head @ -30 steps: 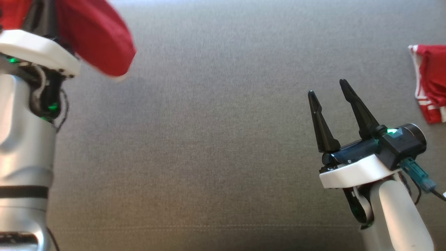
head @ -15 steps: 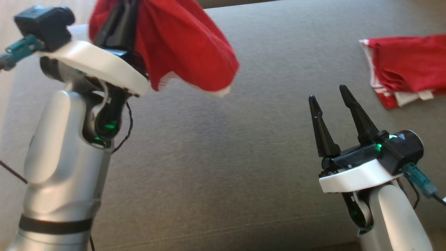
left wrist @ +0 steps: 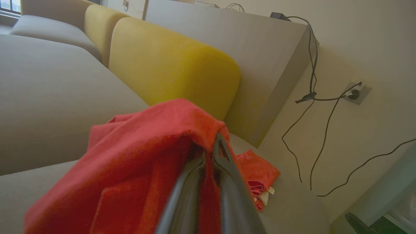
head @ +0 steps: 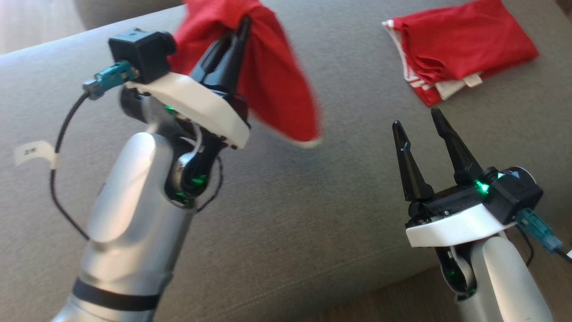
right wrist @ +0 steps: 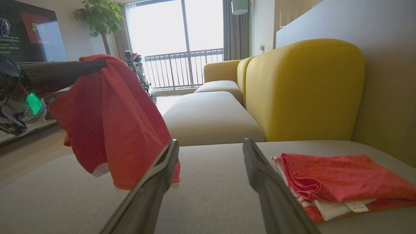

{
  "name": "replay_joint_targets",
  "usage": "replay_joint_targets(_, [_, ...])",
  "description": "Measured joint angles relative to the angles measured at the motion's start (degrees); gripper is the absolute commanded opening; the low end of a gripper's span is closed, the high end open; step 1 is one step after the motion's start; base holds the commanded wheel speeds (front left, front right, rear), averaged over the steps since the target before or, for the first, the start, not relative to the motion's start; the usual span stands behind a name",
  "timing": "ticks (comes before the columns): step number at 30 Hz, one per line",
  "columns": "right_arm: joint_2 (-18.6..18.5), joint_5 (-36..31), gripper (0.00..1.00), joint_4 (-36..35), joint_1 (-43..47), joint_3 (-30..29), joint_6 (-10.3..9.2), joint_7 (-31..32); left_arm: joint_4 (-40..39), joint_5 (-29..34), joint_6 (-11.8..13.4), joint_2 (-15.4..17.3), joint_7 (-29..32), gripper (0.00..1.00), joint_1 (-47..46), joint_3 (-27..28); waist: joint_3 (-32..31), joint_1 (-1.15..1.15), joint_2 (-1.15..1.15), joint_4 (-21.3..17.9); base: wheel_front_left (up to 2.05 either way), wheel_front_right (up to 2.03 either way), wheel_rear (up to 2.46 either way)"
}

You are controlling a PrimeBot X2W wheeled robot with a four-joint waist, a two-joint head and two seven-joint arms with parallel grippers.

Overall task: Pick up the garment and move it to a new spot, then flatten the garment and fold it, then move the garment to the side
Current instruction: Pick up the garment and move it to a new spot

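Note:
A red garment point(head: 272, 85) hangs in the air over the grey sofa seat point(head: 313, 201), pinched at its top by my left gripper point(head: 243, 22), which is shut on it. The cloth drapes down on both sides of the fingers point(left wrist: 208, 182) and its lower hem point(right wrist: 130, 175) dangles clear of the seat. My right gripper point(head: 418, 118) stands open over the seat's right part, nothing between its fingers point(right wrist: 152, 185). From the right wrist the hanging garment point(right wrist: 113, 123) is to the left of that gripper.
A second red garment point(head: 460, 44), folded, with white trim and a label, lies at the seat's far right point(right wrist: 341, 185). Yellow cushions point(right wrist: 302, 87) and a grey panel point(left wrist: 260, 65) back the sofa. Cables point(left wrist: 312, 97) hang down the wall. The seat's front edge runs near my arms.
The head camera has swung, so the whole scene shifted. My left arm has carried the red garment further over the seat. The right gripper stays open.

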Motion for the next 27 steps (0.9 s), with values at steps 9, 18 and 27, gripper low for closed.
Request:
replay_joint_targets(9, [0.0,1.2,1.0,-0.8,-0.1,0.4,0.0,-0.1,14.6,-0.3,4.8,-0.7,-1.5,1.0,-2.5,1.9,1.8,0.0,0.0,-4.3,0.0,0.0,0.0])
replay_joint_targets(18, [0.0,1.4,1.0,-1.2,-0.1,-0.5,0.0,-0.1,25.0,0.9,4.6,2.5,-8.8,1.0,-3.2,4.7,2.2,0.0,0.0,-3.0,0.0,0.0,0.0])
replay_joint_targets(27, [0.0,-0.8,1.0,0.6,0.2,-1.8,0.0,-0.1,14.9,1.9,2.5,6.5,-18.8,1.0,1.8,7.4,-0.1,0.0,0.0,4.1,0.0,0.0,0.0])
